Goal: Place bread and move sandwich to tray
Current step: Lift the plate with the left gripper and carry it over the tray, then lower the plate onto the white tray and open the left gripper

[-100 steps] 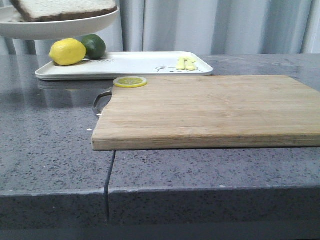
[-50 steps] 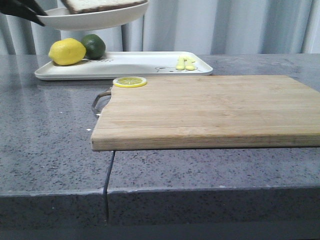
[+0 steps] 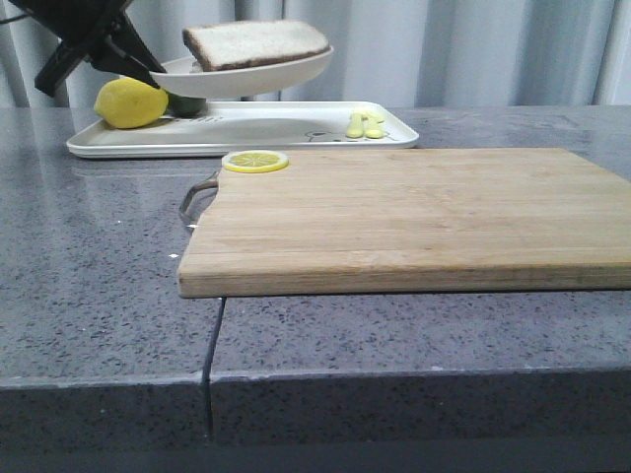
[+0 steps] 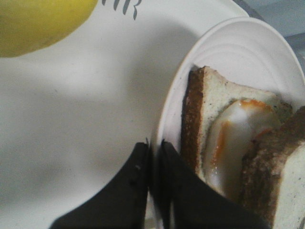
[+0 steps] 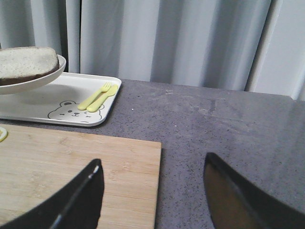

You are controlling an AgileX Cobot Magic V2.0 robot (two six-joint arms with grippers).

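Beyond the pale wooden cutting board (image 3: 414, 217) lying on the grey speckled surface (image 3: 99, 286), the black left claw (image 4: 153, 157) is pinching the rim of a round white plate (image 3: 246, 77) carrying the brown-crusted egg sandwich (image 4: 228, 138) just beside its fingertips, above the flat white rectangular tray (image 3: 266, 128), while the right claw (image 5: 152, 191) is hanging spread wide.

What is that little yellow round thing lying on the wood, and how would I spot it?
Find the big wooden cutting board in the middle of the grey counter. At its far left corner, near the metal handle, lies a lemon slice. Unlike the whole lemon on the white tray behind, it is a thin flat disc.
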